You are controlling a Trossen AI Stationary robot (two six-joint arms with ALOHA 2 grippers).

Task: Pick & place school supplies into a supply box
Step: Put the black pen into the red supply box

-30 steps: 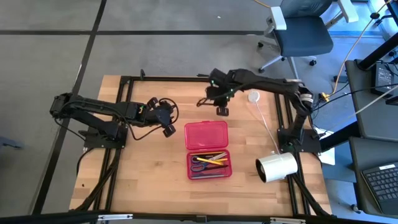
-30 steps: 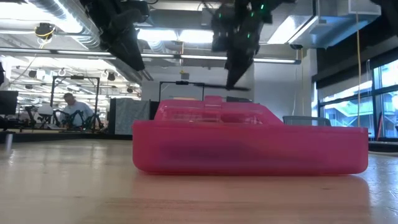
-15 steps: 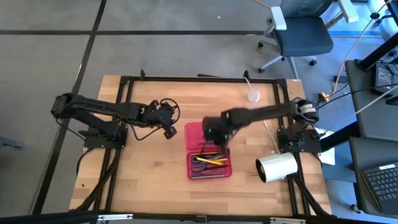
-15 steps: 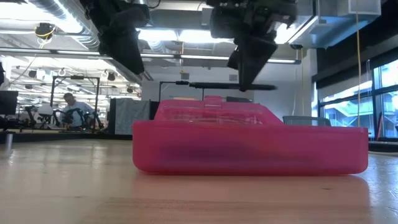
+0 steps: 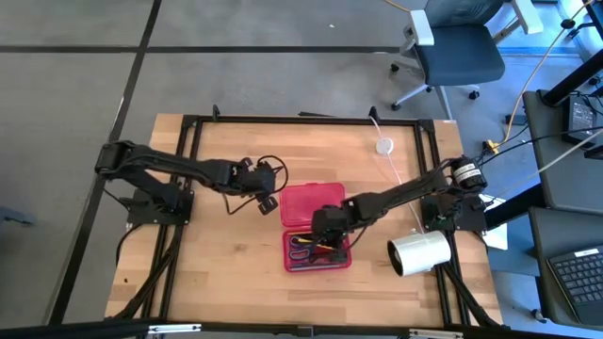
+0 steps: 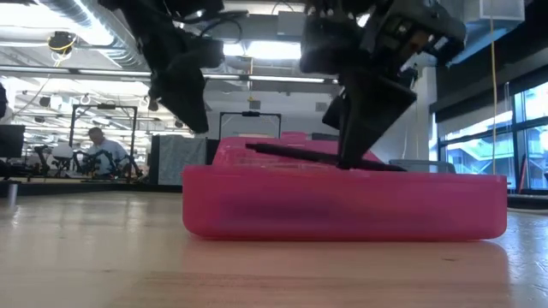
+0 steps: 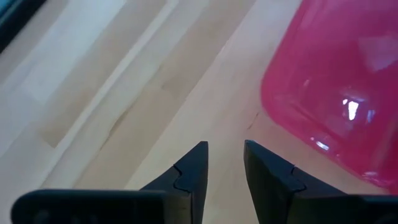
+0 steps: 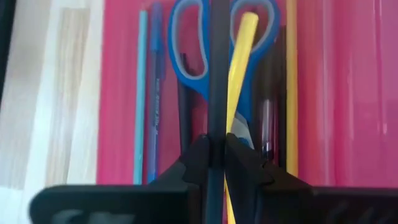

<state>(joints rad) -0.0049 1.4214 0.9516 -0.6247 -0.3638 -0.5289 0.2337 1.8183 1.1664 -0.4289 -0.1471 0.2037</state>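
Observation:
The red supply box lies open at the table's middle, its lid on the far side and its tray on the near side. In the tray lie blue-handled scissors, a yellow pencil and blue pens. My right gripper hangs over the tray, shut on a black pen. My left gripper hovers just left of the lid's far left corner, open by a narrow gap with nothing in it. My right gripper pinches the black pen's shaft between its two fingers. The fingers come from above, slanting down, and lie across the pen. In the low view the pen sits tilted just above the tray, one end dipping to the rim; whether it touches the tray I cannot tell.
A big white roll lies right of the tray near the right arm's base. A small white disc with a thin cord sits at the far right. Black frame rails border the table. Bare wood lies left of the box.
My right gripper has swung from the table's far side toward the near edge and down, carrying the black pen over the tray. The pen, level before, now tilts and sits lower. My left gripper has moved right toward the lid and sunk a little.

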